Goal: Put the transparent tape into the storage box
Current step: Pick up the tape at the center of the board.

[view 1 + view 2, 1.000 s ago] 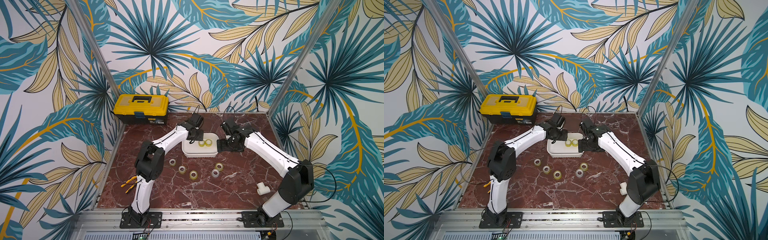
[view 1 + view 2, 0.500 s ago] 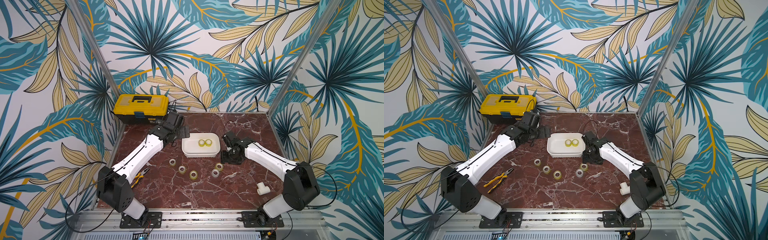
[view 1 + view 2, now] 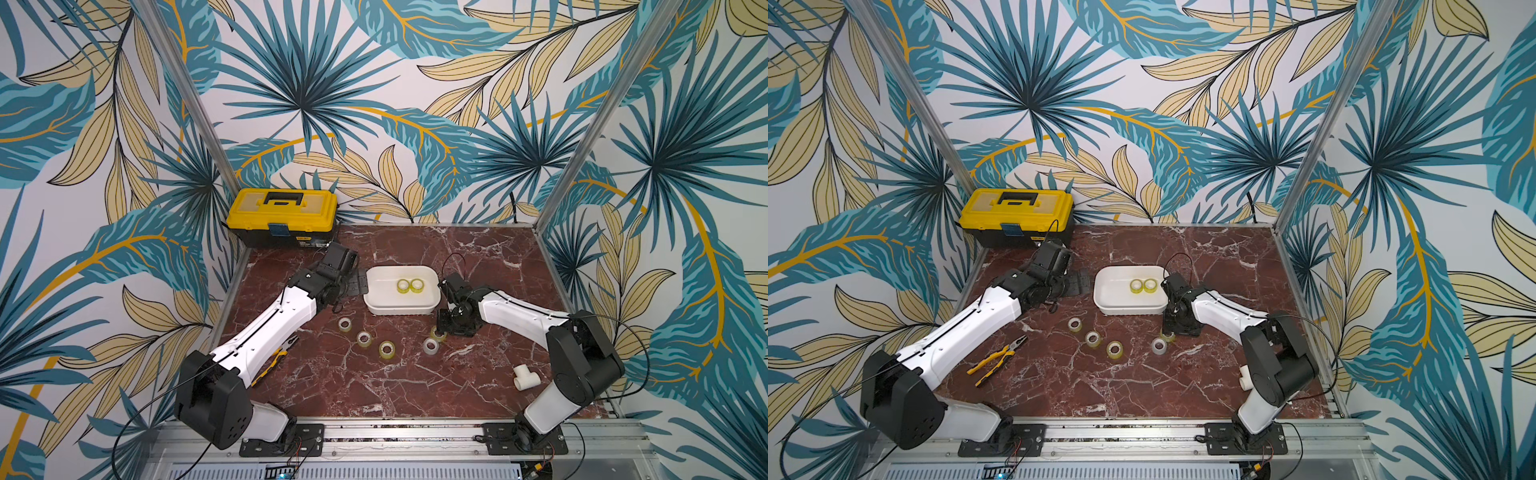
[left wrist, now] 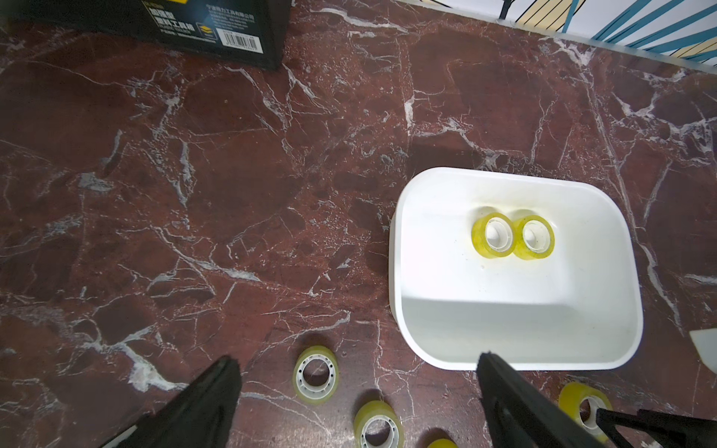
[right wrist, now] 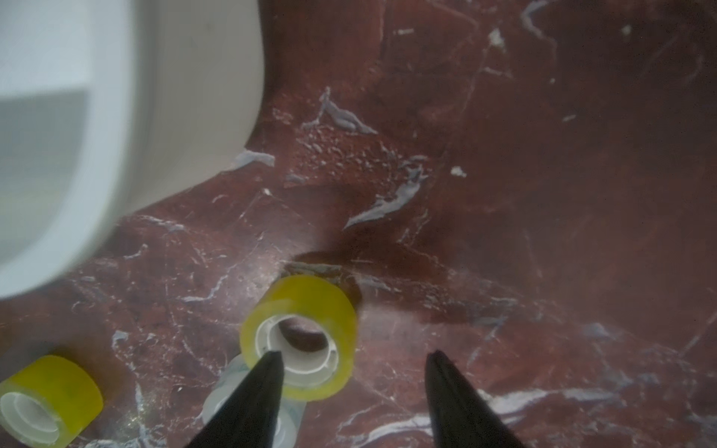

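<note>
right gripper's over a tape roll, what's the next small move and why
Probably close the right gripper on the tape roll. In the right wrist view the jaws stand apart, one fingertip over the roll's core hole, the other outside its wall, so the wall sits between them; the roll lies on the table beside the storage box.

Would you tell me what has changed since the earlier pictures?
The left gripper pulled back from the storage box toward the toolbox, open and empty. The right gripper left the box and came down at a tape roll on the table, jaws open. The two rolls in the box, the other loose rolls and the pliers stayed put.
</note>
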Robot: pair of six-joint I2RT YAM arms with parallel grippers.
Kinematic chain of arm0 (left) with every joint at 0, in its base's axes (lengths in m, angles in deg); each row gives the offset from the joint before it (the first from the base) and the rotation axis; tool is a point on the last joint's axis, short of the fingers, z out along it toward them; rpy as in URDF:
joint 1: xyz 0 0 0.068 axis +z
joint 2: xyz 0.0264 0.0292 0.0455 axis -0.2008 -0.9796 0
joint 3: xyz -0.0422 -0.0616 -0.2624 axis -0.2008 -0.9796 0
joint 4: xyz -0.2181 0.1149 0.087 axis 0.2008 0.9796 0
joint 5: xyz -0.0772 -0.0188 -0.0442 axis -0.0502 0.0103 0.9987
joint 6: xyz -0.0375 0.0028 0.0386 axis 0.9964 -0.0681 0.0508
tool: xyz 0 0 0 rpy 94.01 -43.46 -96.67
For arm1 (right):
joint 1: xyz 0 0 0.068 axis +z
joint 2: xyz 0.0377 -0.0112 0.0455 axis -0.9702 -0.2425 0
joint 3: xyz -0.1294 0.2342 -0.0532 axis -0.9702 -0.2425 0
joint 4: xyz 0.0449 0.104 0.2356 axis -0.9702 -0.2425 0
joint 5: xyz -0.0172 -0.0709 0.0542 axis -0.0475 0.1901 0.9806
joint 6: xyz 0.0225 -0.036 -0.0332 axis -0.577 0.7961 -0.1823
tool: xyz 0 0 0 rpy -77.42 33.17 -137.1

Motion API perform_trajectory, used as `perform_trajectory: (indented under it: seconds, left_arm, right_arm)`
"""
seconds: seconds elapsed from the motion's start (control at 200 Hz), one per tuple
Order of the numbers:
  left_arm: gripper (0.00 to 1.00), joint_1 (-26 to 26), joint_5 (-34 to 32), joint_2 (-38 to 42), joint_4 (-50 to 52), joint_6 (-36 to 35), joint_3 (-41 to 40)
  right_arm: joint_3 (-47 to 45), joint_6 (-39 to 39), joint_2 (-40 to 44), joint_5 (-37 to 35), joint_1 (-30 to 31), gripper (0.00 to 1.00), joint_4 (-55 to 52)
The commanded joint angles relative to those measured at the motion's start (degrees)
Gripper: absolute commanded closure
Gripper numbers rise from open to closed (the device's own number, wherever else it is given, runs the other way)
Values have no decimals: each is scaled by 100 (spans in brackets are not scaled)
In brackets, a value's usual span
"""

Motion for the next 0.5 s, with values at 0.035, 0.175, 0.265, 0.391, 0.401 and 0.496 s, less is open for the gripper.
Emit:
perform_trajectory:
  seconds: [0.035,0.175,0.265,0.391,0.401,0.496]
  left_arm:
    - [0,40,-89,152,-11,53,-131]
    - [0,46,-80,157,-11,53,-156]
    - [0,43,-81,160,-19,62,-182]
    - [0,51,-98,172,-37,57,-221]
    - [0,49,-100,170,-40,61,-218]
    - [0,42,-114,168,-46,66,-260]
  right_arm:
    - [-252,-107,-133,44,-5,39,218]
    - [-392,-172,-200,67,-10,42,417]
    - [-423,-190,-244,64,-8,44,489]
    - [-440,-181,-275,54,-6,52,516]
    - [-441,-174,-279,58,-3,53,512]
    - [-449,-167,-246,54,-3,66,489]
